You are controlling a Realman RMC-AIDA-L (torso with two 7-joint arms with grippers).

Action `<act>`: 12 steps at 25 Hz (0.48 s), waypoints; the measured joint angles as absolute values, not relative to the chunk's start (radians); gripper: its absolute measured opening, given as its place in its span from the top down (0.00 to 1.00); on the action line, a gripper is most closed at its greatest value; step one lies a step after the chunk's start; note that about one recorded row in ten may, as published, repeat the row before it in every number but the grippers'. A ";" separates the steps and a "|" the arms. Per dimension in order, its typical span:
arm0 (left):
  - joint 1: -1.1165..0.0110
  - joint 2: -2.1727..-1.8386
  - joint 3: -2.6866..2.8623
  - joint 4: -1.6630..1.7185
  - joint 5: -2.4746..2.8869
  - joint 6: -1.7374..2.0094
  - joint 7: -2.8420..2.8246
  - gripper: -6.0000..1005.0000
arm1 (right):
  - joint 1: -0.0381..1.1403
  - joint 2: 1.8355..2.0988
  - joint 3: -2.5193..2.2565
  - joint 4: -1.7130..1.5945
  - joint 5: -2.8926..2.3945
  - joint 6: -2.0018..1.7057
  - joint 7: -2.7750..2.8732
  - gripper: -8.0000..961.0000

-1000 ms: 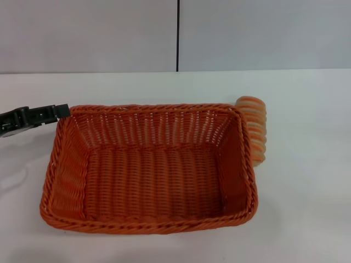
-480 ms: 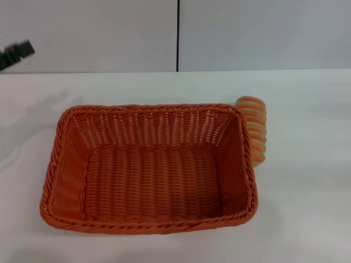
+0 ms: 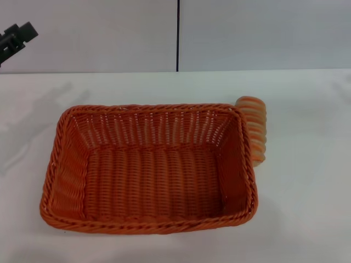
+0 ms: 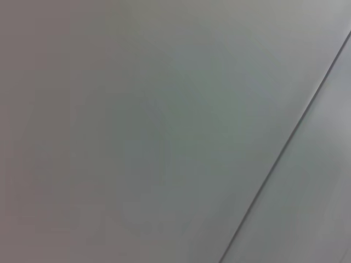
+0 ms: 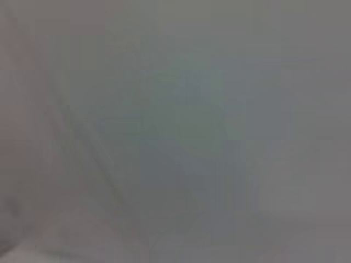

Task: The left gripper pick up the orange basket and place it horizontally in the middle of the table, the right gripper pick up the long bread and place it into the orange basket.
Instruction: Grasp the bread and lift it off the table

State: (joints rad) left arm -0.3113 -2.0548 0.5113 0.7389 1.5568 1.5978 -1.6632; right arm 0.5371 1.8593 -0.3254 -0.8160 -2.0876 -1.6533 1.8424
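The orange basket lies flat and lengthwise across the middle of the white table in the head view, with nothing inside it. Against the basket's right outer wall rests the long bread, striped orange and cream, its lower part hidden behind the rim. My left gripper is raised high at the far left edge, well clear of the basket; only its black tip shows. The right gripper is out of view. Both wrist views show only plain grey surface.
A grey wall with a dark vertical seam runs behind the table's far edge. The arm's shadow falls on the table left of the basket. Bare tabletop lies to the right of the bread and in front of the basket.
The left gripper left the basket's far left corner and rose up and away to the upper left edge. Basket and bread have stayed put.
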 joint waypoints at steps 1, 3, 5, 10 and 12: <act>-0.315 -2.055 0.512 0.727 1.547 1.599 -1.652 0.36 | 0.537 1.859 -0.325 -0.816 -2.088 -1.653 1.842 0.37; -0.317 -2.055 0.513 0.717 1.539 1.600 -1.639 0.31 | 0.586 1.853 -0.385 -0.824 -2.131 -1.670 1.893 0.37; -0.318 -2.057 0.512 0.699 1.535 1.604 -1.624 0.26 | 0.601 1.851 -0.414 -0.825 -2.142 -1.667 1.909 0.37; -0.326 -2.055 0.511 0.648 1.521 1.620 -1.578 0.22 | 0.693 1.848 -0.561 -0.822 -2.273 -1.630 1.986 0.31; -0.326 -2.056 0.513 0.647 1.521 1.621 -1.571 0.22 | 0.711 1.851 -0.593 -0.819 -2.310 -1.620 2.003 0.26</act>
